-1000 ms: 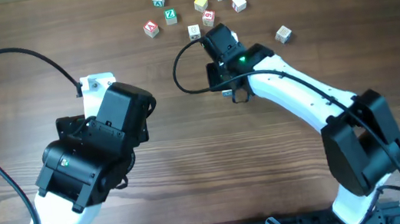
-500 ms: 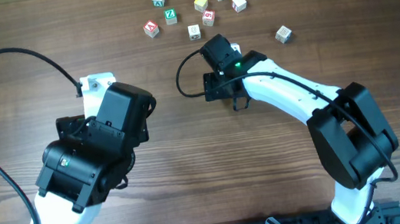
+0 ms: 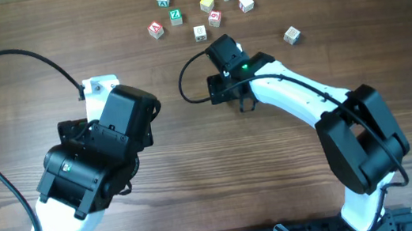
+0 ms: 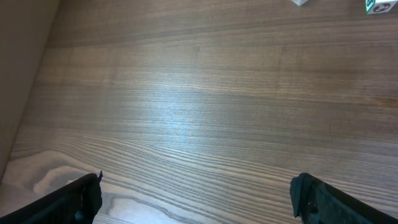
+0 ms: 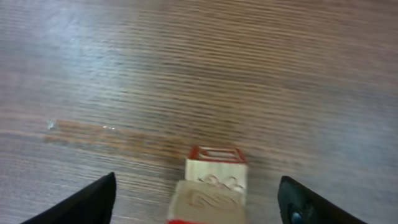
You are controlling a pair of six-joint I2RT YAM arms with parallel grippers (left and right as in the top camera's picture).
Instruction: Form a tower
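Watching the right gripper [image 5: 196, 186]: its jaws are wide open, one finger on each side of the tower [image 5: 214, 180], and neither seems to touch it. The tower is a short stack directly under that wrist, hidden from overhead. Risk: if you lift off slanted or swing sideways, a finger clips the top cube and topples it. The view is blurred, so I can't tell how squarely it's stacked. The left gripper [image 4: 199, 199] is open, empty and well away from the tower.

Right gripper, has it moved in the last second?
Yes. The right gripper has shifted slightly toward the lower left, away from the lone cube at the right.
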